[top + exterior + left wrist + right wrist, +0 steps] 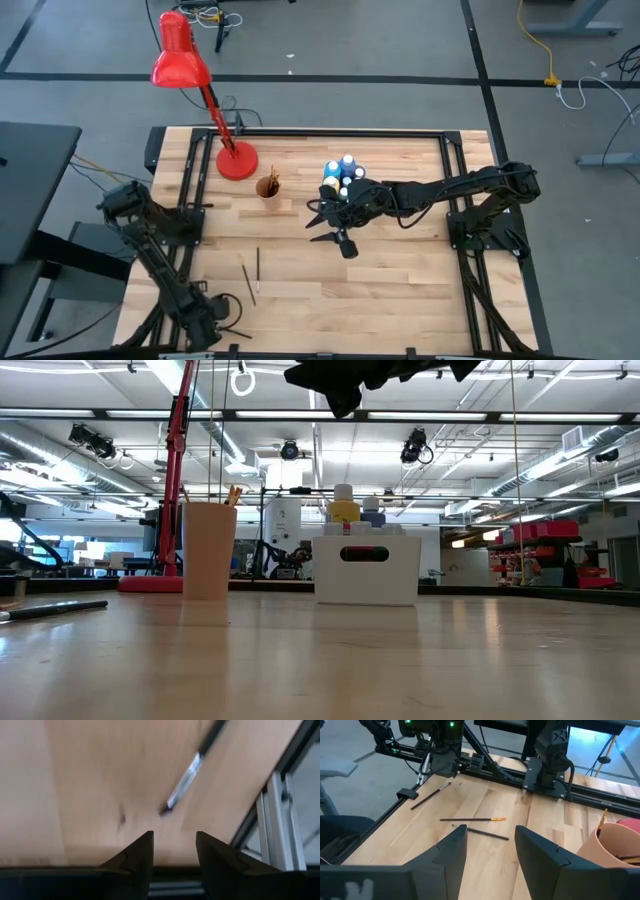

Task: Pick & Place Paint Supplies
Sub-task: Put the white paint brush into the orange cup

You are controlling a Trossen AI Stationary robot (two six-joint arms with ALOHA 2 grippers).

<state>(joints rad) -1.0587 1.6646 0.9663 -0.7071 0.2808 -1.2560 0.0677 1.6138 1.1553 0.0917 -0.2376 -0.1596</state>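
A white bin (343,178) (365,568) holds white-capped paint bottles (345,165), yellow (343,510) and blue (372,512) among them. A tan cup (268,186) (208,550) (615,845) stands left of it with brushes inside. Two thin brushes (256,265) (472,820) lie flat on the wood toward the near left, and a third brush (431,795) (187,775) lies by the left arm. My right gripper (316,222) (490,840) hovers open near the table's middle, in front of the bin, high above the board (340,380). My left gripper (232,322) (174,852) sits open at the near-left corner.
A red desk lamp (180,60) stands on its round base (237,160) at the far left, beside the cup. Black metal rails (300,132) frame the table edges. Bare wood stretches across the near right part of the table (400,290).
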